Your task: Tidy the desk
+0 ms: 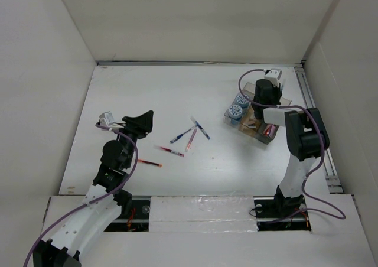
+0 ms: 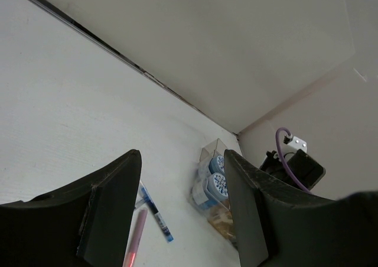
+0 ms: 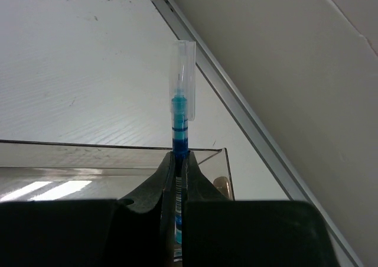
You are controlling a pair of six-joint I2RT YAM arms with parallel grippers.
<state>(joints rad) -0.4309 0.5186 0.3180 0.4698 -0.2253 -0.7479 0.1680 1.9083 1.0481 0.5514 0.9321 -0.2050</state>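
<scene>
The desk is seen filling the top view, white and railed at its edges. A clear tray is set near its right edge (blue-lidded tubs are kept in it). The left gripper is held partly open above the desk's left half. The right gripper is clamped on a blue pen, upright over the tray. Mid-desk, loose pens are scattered.

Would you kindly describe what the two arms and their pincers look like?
Both the left arm and right arm have black joints and white lower links, each trailing a looping purple cable. The left pincer and right pincer have broad, matte-black, wedge-shaped fingers. Each wrist carries a small white camera box.
</scene>
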